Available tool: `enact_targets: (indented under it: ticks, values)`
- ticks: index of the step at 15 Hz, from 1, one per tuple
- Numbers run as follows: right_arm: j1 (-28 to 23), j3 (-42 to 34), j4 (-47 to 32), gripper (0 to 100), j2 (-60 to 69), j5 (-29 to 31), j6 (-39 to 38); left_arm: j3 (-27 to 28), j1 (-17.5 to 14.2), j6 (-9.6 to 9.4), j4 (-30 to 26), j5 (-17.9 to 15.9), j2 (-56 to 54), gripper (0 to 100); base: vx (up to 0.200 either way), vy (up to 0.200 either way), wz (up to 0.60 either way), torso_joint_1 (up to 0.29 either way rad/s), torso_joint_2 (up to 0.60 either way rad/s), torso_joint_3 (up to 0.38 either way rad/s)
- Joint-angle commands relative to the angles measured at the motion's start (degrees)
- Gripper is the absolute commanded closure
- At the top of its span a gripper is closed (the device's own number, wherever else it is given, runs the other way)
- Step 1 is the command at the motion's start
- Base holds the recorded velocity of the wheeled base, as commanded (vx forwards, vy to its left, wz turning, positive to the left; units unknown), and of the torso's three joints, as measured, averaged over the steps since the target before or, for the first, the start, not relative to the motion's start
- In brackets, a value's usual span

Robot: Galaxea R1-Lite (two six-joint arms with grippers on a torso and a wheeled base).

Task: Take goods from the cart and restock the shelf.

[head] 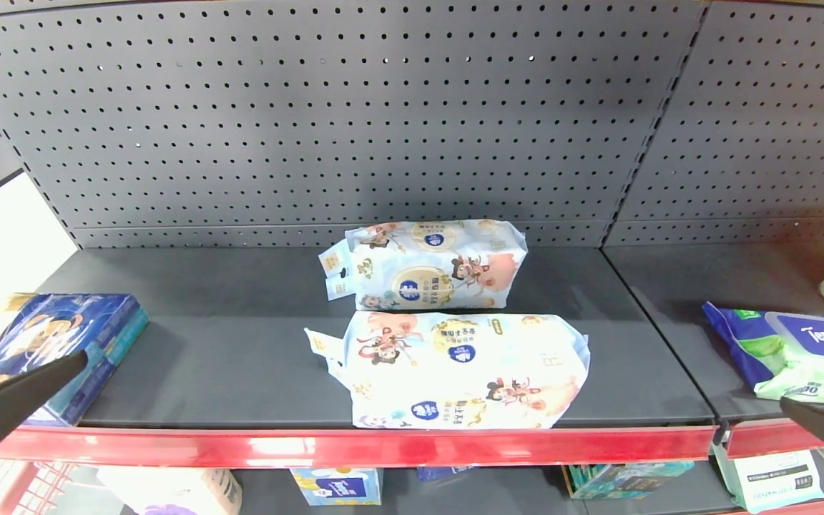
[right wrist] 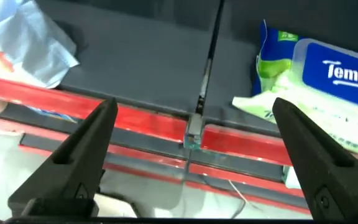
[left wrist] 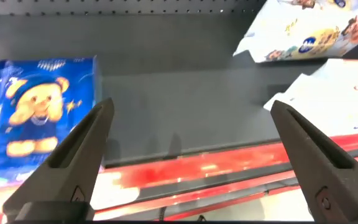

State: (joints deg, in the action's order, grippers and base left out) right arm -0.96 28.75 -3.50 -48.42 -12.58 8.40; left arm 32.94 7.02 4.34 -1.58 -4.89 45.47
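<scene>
**Both grippers empty at the shelf's front edge; bare shelf lies ahead of the left one.**

Nearest, the left gripper (left wrist: pixel 192 104) and right gripper (right wrist: pixel 194 102) are held spread wide with nothing pinched, just before the red edge strip (head: pixel 355 447). Beyond it, the front tissue pack (head: pixel 462 372) is laid with its long axis along the shelf (head: pixel 226 357), between the two arms. The rear tissue pack (head: pixel 430 265) is set just behind it. The open stretch between the blue box (head: pixel 61 343) and the packs is faced by the left gripper, so that arm is judged better placed to stock it.

A shop aisle: a grey metal shelf (head: pixel 240 343) with a perforated pegboard back panel (head: pixel 326 121), a red price-strip edge (head: pixel 355 447), and packaged tissue packs (head: pixel 462 368) laid out as stock.
</scene>
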Motion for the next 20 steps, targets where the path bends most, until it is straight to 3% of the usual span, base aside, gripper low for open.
enact_targets:
  ticks: [1,3,5,11,20]
  values:
    - [9.0,3.1,0.1,0,-8.5,1.8,-1.0,-0.3,0.0,-0.12,-0.7,0.1,-1.6,0,0.0,0.0,0.0,0.0,0.0,0.0]
    - [17.7,3.8,0.2,0,-12.6,3.3,-2.9,-0.4,0.0,-1.97,-1.4,0.7,-2.3,0,0.0,0.0,0.0,0.0,0.0,0.0]
    - [22.1,6.1,0.3,0,-19.3,6.7,-3.8,-0.4,0.0,-2.49,-1.5,0.8,-2.7,0,0.0,0.0,0.0,0.0,0.0,0.0]
    - [24.5,13.4,0.4,0,-32.0,14.6,-5.8,-0.4,-0.1,-2.49,-1.2,0.9,-2.7,0,0.0,0.0,0.0,0.0,0.0,0.0]
    - [27.5,20.2,0.4,0,-38.2,16.4,-7.6,-1.9,-0.1,-2.41,-1.1,0.9,-3.5,0,0.0,0.0,0.0,0.0,0.0,0.0]
